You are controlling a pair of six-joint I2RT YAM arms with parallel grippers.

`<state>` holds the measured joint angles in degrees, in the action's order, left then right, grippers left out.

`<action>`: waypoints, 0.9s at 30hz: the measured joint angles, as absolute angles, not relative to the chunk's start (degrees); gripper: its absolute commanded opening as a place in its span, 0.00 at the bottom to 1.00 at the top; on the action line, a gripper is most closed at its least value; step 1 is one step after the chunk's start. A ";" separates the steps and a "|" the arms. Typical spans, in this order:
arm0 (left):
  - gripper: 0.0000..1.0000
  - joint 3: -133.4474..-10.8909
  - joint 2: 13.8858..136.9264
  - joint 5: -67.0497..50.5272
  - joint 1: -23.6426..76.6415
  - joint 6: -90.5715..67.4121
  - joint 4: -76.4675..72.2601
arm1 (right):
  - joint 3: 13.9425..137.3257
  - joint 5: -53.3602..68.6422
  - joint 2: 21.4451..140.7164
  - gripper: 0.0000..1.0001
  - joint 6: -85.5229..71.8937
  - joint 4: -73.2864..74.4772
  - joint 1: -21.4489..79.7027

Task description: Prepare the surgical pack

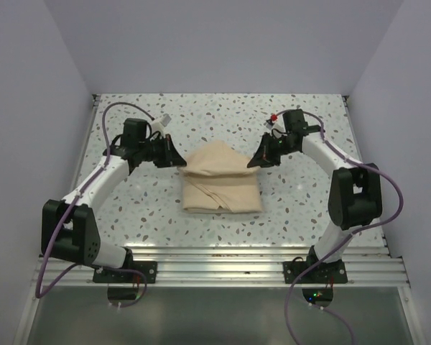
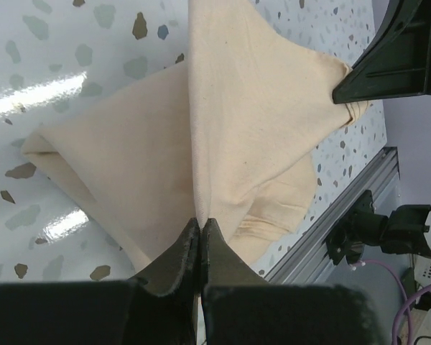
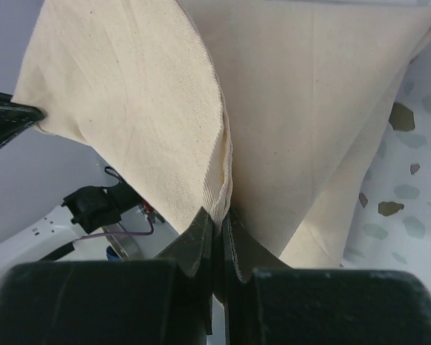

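The tan cloth lies as a folded bundle in the middle of the table. My left gripper is shut on the cloth's far left corner. My right gripper is shut on its far right corner. Both corners are lifted, so a flap is stretched between the grippers above the bundle. In the left wrist view the cloth runs up from my shut gripper to the right gripper's fingers. In the right wrist view the cloth is pinched in my gripper.
The speckled table is walled at the back and both sides. A slotted aluminium rail runs along the near edge, with both arm bases on it. Purple cables loop beside each arm.
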<state>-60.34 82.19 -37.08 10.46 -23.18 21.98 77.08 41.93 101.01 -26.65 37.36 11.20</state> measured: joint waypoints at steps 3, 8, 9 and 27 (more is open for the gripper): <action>0.00 -58.02 81.23 -36.36 12.25 -23.38 21.89 | 72.44 41.69 99.68 0.00 -26.02 37.36 11.64; 0.00 -52.75 78.41 -35.46 13.61 -23.94 21.69 | 66.92 41.56 98.08 0.04 -25.30 37.28 12.38; 0.00 -51.81 77.91 -35.35 13.63 -24.08 21.67 | 66.17 41.56 97.82 0.05 -25.10 37.26 12.51; 0.38 -39.44 69.63 -38.83 13.69 -23.33 20.27 | 62.22 41.54 94.06 0.64 -20.40 38.00 13.61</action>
